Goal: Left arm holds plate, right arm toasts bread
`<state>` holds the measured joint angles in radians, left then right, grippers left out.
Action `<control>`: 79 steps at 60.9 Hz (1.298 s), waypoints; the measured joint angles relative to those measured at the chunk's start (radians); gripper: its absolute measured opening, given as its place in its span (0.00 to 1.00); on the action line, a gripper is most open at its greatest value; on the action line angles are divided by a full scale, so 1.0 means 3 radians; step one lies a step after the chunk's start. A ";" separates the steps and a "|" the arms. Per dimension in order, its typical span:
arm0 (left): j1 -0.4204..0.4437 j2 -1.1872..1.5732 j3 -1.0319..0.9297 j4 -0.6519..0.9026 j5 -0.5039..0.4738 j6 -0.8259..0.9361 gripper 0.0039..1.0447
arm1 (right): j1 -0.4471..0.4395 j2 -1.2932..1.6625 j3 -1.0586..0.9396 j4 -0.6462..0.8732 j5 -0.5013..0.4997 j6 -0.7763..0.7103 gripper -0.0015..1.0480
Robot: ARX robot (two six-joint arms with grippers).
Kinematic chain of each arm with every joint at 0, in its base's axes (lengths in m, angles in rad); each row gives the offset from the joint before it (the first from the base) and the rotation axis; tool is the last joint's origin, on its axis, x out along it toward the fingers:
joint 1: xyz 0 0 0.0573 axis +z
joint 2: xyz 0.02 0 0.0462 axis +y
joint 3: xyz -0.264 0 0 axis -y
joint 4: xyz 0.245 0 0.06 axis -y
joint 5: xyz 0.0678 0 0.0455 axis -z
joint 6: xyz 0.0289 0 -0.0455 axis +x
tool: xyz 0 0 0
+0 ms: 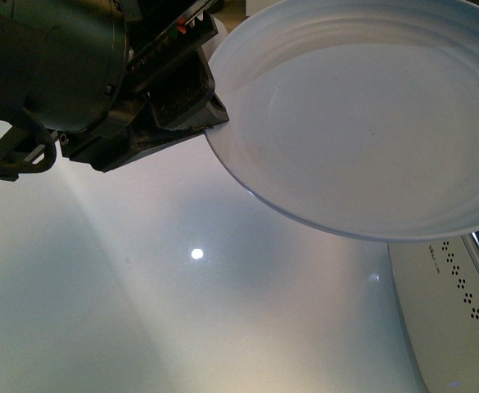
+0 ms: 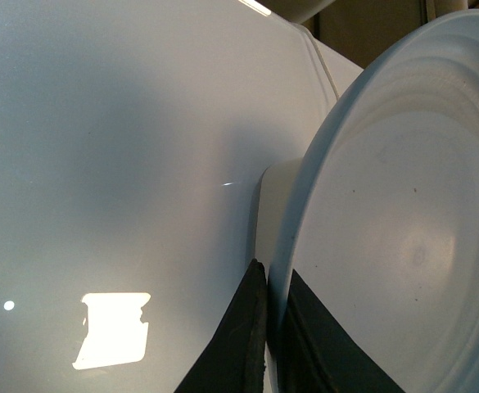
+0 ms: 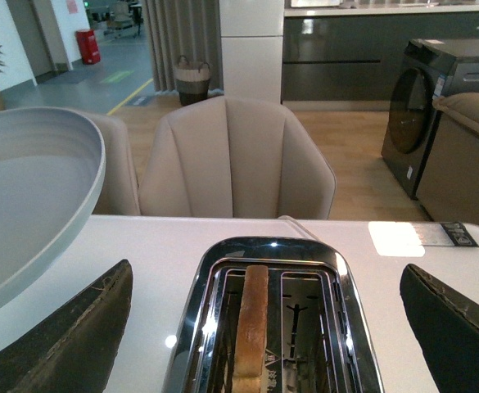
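Observation:
The pale plate [image 1: 370,115] hangs in the air over the white table, empty, held by its rim in my left gripper [image 1: 214,123]. In the left wrist view both black jaws pinch the plate [image 2: 403,237] at its edge, left gripper [image 2: 273,327] shut on it. The bread [image 3: 251,327] stands upright on edge in one slot of a chrome toaster [image 3: 345,327]; the other slot is empty. My right gripper [image 3: 272,327] hangs open straight above the toaster, its two black fingers wide on either side. The plate [image 3: 34,188] shows beside the toaster in that view.
The toaster's white body [image 1: 460,327] stands at the table's right, below the plate. A beige chair [image 3: 235,160] sits behind the table's far edge. The white tabletop [image 1: 141,311] spreads to the left.

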<state>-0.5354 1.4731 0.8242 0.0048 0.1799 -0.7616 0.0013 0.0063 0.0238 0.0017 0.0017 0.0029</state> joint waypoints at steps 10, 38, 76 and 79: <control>0.0000 0.0000 0.0000 0.0000 0.0000 0.0001 0.03 | 0.0000 0.0000 0.0000 0.0000 0.0000 0.0000 0.92; -0.0008 0.0000 0.0055 -0.0284 -0.0165 0.0123 0.03 | 0.0000 0.0000 0.0000 -0.0001 -0.0001 0.0000 0.92; 0.0248 0.0137 0.0130 -0.0413 -0.0062 0.0444 0.03 | 0.0000 -0.0001 0.0000 -0.0001 0.0000 0.0000 0.92; 0.0371 0.0200 0.0149 -0.0413 -0.0028 0.0556 0.03 | 0.0000 -0.0001 0.0000 -0.0001 0.0000 0.0000 0.92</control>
<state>-0.4240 1.5330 0.8688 -0.1192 0.1715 -0.5949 0.0013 0.0059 0.0238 0.0013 0.0017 0.0029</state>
